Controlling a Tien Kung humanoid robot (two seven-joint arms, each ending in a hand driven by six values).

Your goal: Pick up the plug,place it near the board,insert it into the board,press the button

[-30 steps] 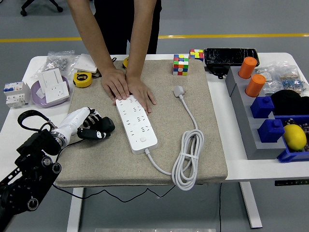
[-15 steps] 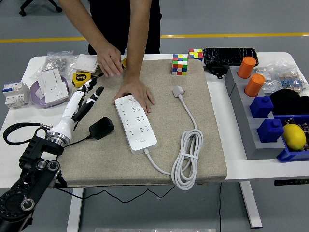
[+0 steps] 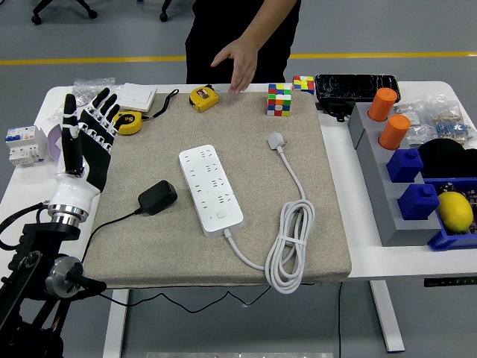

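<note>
Left of the plug (image 3: 156, 197), the left hand (image 3: 84, 145) is raised, fingers spread, empty.

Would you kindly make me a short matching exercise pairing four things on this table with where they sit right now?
Things:
1. black plug
2. white power strip
3. yellow tape measure
4. lemon

Places:
A. in the blue bin at the right edge
B. at the mat's far edge, below the person's hand
C. middle of the mat
D. on the mat, just left of the strip

Pairs: 1-D, 2-C, 3-B, 4-A
</note>
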